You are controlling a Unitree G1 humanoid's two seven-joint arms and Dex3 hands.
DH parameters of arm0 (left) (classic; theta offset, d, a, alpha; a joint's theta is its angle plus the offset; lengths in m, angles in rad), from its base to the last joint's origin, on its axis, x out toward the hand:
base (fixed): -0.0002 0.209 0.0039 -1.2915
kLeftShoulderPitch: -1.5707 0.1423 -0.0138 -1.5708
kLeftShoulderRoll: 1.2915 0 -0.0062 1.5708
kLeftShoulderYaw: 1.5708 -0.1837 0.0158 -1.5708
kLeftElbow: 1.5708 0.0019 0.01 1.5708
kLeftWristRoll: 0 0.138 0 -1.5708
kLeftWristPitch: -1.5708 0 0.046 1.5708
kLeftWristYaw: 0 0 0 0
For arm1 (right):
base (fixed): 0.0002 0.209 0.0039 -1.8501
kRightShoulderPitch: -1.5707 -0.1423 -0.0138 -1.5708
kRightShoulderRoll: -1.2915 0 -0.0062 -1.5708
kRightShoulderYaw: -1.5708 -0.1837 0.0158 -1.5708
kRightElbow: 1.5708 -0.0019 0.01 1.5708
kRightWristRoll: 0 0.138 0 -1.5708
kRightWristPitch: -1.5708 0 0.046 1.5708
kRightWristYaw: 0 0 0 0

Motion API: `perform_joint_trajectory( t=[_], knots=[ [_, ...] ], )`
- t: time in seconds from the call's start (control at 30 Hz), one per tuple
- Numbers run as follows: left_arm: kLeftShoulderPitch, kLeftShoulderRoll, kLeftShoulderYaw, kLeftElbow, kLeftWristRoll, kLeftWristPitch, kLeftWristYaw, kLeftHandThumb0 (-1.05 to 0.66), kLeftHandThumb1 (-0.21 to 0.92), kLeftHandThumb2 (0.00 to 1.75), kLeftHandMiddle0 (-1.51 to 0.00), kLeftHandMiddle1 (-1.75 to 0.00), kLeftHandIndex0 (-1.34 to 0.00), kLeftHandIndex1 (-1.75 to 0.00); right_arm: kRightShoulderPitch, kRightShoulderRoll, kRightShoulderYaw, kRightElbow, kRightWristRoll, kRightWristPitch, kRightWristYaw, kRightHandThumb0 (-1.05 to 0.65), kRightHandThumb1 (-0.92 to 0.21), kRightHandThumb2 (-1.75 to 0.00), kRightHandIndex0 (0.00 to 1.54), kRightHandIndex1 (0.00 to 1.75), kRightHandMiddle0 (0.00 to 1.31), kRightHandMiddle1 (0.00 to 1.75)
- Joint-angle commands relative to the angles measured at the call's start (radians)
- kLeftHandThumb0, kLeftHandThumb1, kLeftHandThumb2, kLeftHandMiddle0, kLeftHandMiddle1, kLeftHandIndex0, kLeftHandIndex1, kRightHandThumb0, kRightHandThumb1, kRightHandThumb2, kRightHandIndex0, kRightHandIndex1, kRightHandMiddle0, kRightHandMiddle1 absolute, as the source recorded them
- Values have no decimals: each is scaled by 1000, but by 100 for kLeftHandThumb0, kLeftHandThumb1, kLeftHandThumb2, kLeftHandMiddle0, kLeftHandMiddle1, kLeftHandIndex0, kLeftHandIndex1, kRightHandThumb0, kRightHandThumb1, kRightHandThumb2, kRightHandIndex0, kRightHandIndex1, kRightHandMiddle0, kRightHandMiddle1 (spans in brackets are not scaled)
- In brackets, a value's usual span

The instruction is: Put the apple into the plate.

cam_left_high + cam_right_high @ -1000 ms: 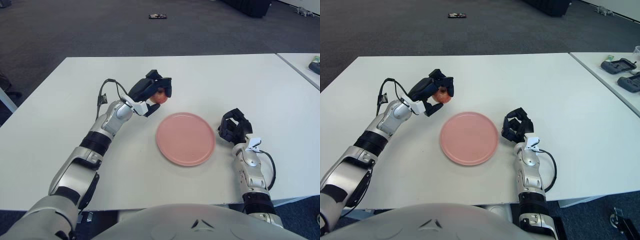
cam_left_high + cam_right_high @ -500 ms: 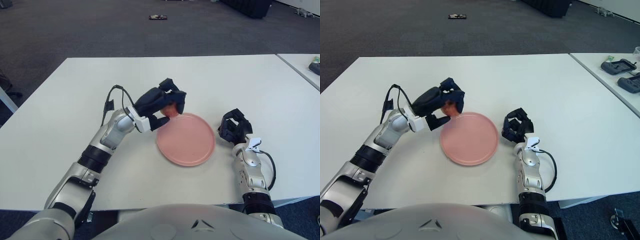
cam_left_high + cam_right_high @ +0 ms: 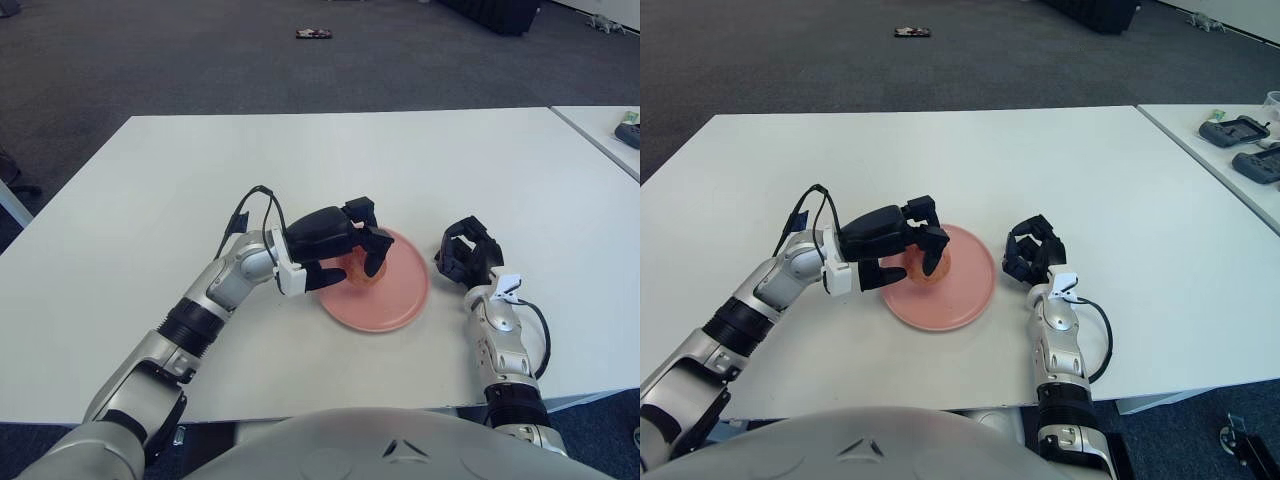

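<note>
White rectangular worktop [image 3: 480, 160] in the foreground, matte and evenly lit. Dark grey carpet floor [image 3: 150, 50] beyond and to the left of it. Small dark object [image 3: 913, 32] lying on the carpet far back, too small to identify. Second white table [image 3: 1215, 165] just to the right, separated by a narrow gap, carrying dark handheld devices [image 3: 1240, 130] near its far end.

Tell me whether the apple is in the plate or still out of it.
Still out of it, not released. The apple sits over the left part of the pink plate, and the left hand has its fingers wrapped around it.
</note>
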Motion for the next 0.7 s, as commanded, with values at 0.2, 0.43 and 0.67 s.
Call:
perform_joint_trajectory(
  t=[0.2, 0.43, 0.67],
  knots=[
    [-27, -26, -59, 77, 66, -64, -1, 0, -5, 171, -93, -164, -65, -175, 38, 5, 1, 28, -4, 68, -9, -43, -49, -111, 71, 170, 48, 175],
    [-30, -51, -75, 142, 118, -116, 38, 0, -6, 173, -92, -169, -65, -175, 39, 6, 1, 25, -1, 76, -8, -43, -49, -111, 70, 170, 47, 175],
    [-31, -69, -79, 202, 166, -178, 100, 0, -6, 174, -91, -173, -65, -175, 41, 4, -1, 31, 3, 61, 1, -42, -49, -110, 70, 170, 47, 175]
  ],
)
